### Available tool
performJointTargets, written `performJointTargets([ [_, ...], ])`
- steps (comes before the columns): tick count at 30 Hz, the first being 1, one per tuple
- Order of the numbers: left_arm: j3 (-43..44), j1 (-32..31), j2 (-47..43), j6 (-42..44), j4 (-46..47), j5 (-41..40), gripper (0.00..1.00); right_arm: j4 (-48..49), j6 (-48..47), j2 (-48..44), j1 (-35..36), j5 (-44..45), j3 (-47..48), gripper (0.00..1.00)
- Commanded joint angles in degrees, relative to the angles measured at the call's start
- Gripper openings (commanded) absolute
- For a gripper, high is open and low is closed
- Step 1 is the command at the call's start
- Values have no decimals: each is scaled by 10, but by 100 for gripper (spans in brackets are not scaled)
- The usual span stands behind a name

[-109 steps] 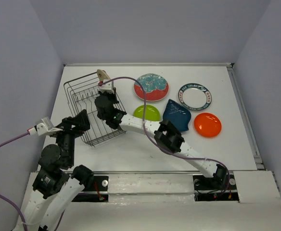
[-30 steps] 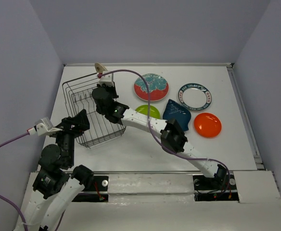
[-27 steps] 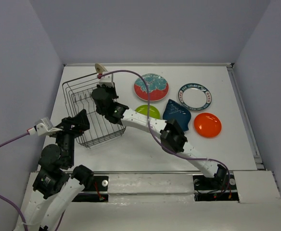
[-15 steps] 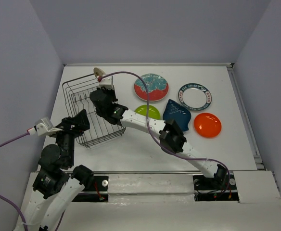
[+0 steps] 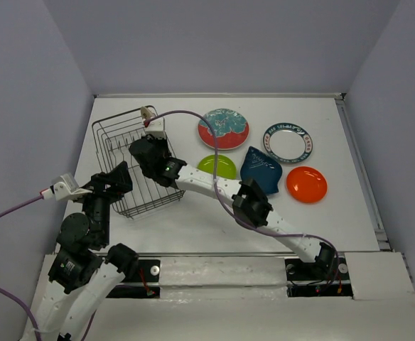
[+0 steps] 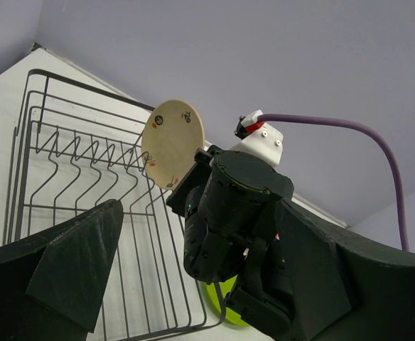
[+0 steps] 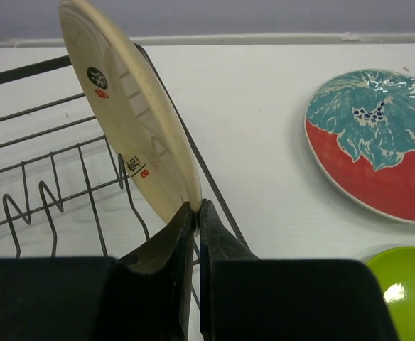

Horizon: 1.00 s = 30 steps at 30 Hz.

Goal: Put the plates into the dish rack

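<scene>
My right gripper [image 7: 195, 207] is shut on the rim of the beige plate [image 7: 126, 117] and holds it on edge over the right side of the black wire dish rack [image 5: 126, 153]. The plate also shows in the left wrist view [image 6: 173, 142] and as a small sliver in the top view [image 5: 147, 111]. My left gripper [image 6: 193, 270] is open and empty, near the rack's front left corner. On the table lie the red floral plate [image 5: 223, 128], the lime green plate [image 5: 217, 167], the dark blue leaf plate [image 5: 261, 169], the white blue-rimmed plate [image 5: 288, 142] and the orange plate [image 5: 306, 184].
The right arm [image 5: 214, 188] stretches across the table from its base to the rack, over the green plate's near edge. The rack's divider prongs [image 7: 23, 206] stand below the held plate. Grey walls enclose the white table [image 5: 193, 220].
My right gripper has kept the beige plate at about the same spot, at the rack's far right corner. The left arm has not moved.
</scene>
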Motion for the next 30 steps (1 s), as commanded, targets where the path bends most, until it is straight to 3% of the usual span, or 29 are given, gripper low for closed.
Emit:
performJointTargets([
  [1,9,0,5,3,28,-10,99,2,37,-17,17,-15,-6,7],
  [3,9,-1,4,3,28,-11,99,5,42,-31,17,-45,-20,21],
  [4,9,-1,5,3,28,-11,99,9,42,-37,17,-54,-35,36],
  [8,9,0,4,4,28,-13,99,9,51,-93,17,-73,-112,58],
  [11,9,1,2,4,28,-15,99,9,69,-181,11,-121,-225,63],
  [15,9,2,-1,4,28,-14,99,10,105,-313,-24,-314,-394,63],
  [18,9,3,-1,4,29,-12,99,9,69,-388,-34,-391,-488,64],
  [23,8,3,5,6,32,-4,99,-27,47,-447,-58,-480,-553,68],
  [30,7,4,16,9,36,10,99,-67,3,-407,-80,-671,-515,68],
])
